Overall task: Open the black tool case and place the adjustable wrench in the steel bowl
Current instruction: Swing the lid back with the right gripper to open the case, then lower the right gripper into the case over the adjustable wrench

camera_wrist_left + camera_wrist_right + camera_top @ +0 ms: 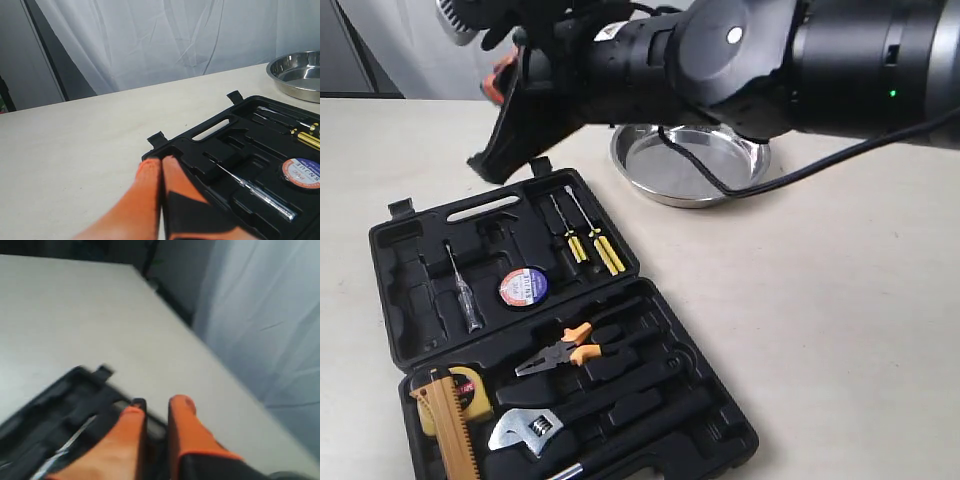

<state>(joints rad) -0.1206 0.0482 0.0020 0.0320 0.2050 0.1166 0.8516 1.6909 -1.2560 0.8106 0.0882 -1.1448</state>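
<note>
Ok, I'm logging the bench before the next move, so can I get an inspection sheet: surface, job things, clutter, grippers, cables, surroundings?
Surface: beige table, no spills seen.
Job's things: black tool case lies open flat; adjustable wrench sits in its recess in the near half; steel bowl stands beyond the case, nothing seen inside.
Clutter: in the case, orange-handled pliers, tape roll, yellow-handled screwdrivers.
Grippers: left gripper shut near a case corner, holding nothing; right gripper over the lid's far edge, narrow gap, grip unclear.
Cables: black cable trails from the right arm across the bowl.
Surroundings: white curtain behind the table.
</note>
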